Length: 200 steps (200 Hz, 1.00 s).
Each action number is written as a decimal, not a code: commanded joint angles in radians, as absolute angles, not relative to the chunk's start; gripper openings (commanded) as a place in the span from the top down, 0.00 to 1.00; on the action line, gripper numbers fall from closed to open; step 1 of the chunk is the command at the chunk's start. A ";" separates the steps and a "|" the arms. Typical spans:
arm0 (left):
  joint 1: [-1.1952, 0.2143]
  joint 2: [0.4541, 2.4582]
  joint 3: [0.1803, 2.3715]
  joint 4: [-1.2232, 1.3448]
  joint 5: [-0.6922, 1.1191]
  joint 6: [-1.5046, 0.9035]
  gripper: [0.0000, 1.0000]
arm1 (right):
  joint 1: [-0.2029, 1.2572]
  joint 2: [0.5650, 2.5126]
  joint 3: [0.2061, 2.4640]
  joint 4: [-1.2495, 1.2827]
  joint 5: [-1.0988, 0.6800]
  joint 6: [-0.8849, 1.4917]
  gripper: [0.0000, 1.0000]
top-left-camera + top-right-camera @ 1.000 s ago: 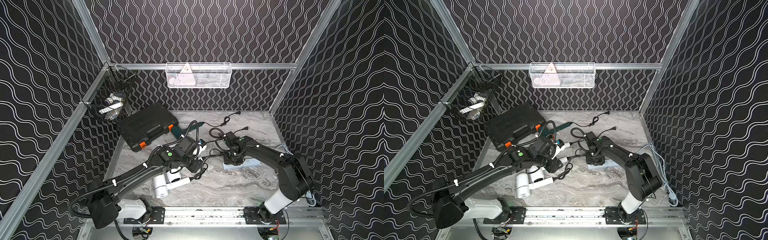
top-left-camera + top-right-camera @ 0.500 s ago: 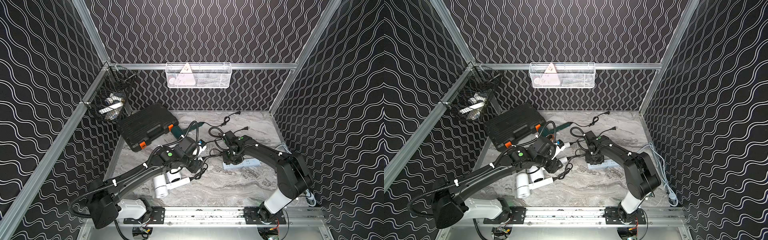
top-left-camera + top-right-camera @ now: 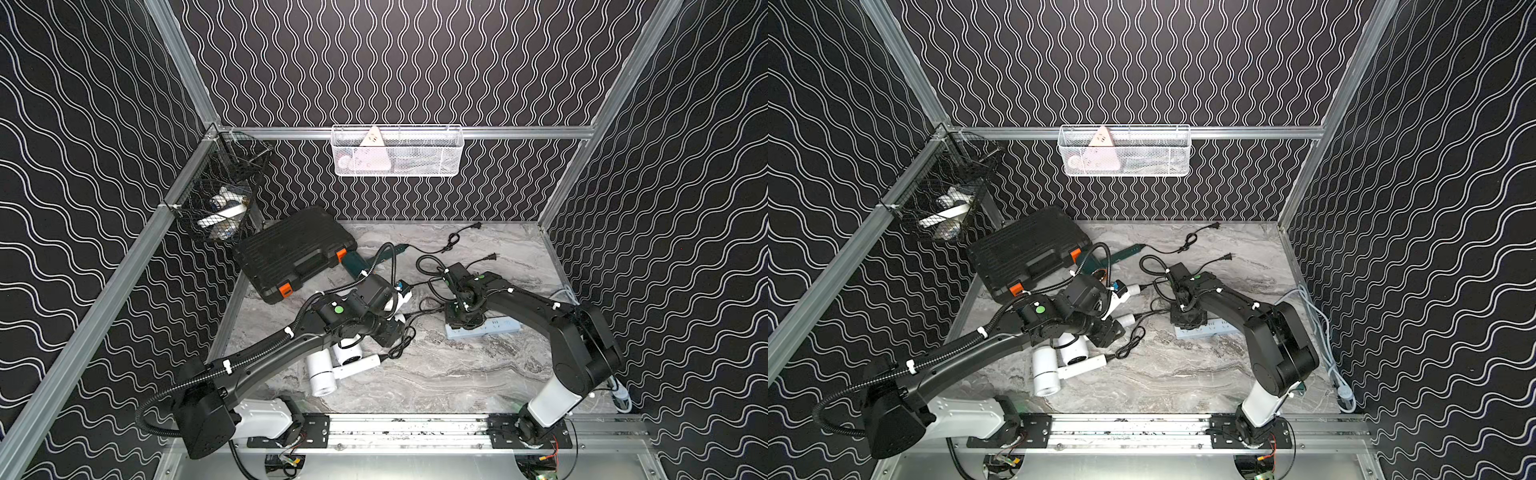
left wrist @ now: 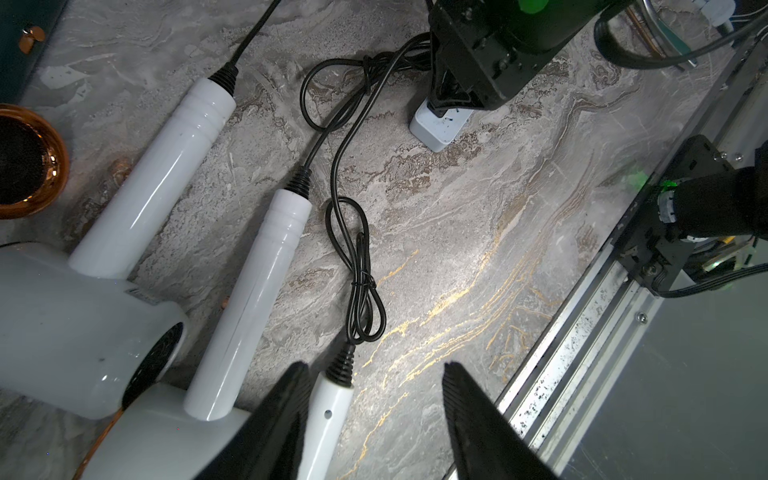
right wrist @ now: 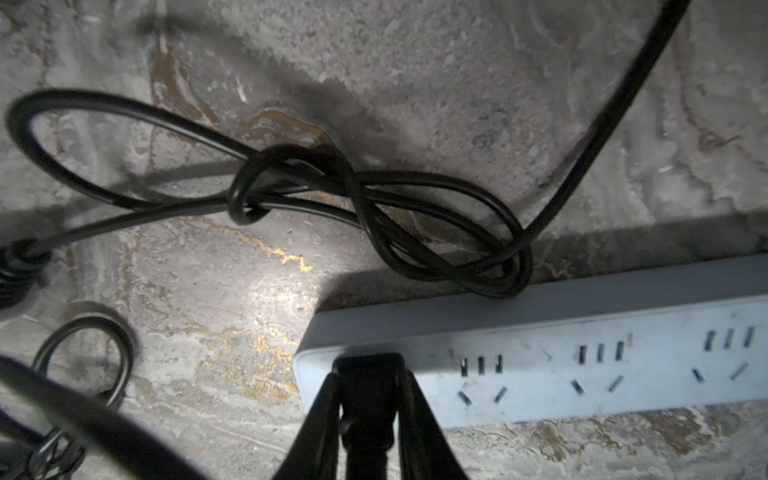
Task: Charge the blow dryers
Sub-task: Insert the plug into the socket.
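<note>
On the table (image 3: 436, 374), the green dryer (image 3: 352, 262) lies against the case (image 3: 291, 253), and three white dryers (image 3: 321, 368) cluster under the left arm. The left pincer (image 4: 374, 365) hangs apart and empty above their cords. The right pincer (image 5: 368, 374) clamps a plug (image 5: 368, 390) at the strip's (image 5: 582, 374) end.

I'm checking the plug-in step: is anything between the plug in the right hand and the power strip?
Nothing visible does. The right hand holds the black plug directly against the strip at its end, prongs hidden. A knotted cord lies along the strip's edge away from the hand, off the sockets.
</note>
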<state>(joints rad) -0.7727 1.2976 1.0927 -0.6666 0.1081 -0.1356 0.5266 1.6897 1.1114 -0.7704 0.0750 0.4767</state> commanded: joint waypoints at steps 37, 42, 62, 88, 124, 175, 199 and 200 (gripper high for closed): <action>-0.770 1.289 1.091 -0.668 0.104 -0.140 0.43 | 0.526 1.700 1.056 -0.766 0.115 0.474 0.79; -0.771 1.287 1.090 -0.668 0.103 -0.140 0.43 | 0.528 1.700 1.049 -0.767 0.113 0.475 0.79; -0.771 1.285 1.089 -0.667 0.104 -0.142 0.43 | 0.530 1.693 1.021 -0.767 0.108 0.483 0.80; -0.771 1.282 1.082 -0.660 0.105 -0.146 0.43 | 0.546 1.688 0.986 -0.765 0.107 0.493 0.80; -0.771 1.274 1.080 -0.660 0.103 -0.147 0.43 | 0.557 1.685 0.960 -0.773 0.122 0.511 0.80; -0.771 1.266 1.072 -0.648 0.112 -0.150 0.43 | 0.558 1.665 0.973 -0.792 0.126 0.534 0.80; -0.772 1.256 1.066 -0.641 0.117 -0.156 0.43 | 0.558 1.650 0.979 -0.809 0.127 0.540 0.82; -0.772 1.255 1.065 -0.641 0.118 -0.156 0.43 | 0.558 1.649 0.979 -0.809 0.127 0.540 0.82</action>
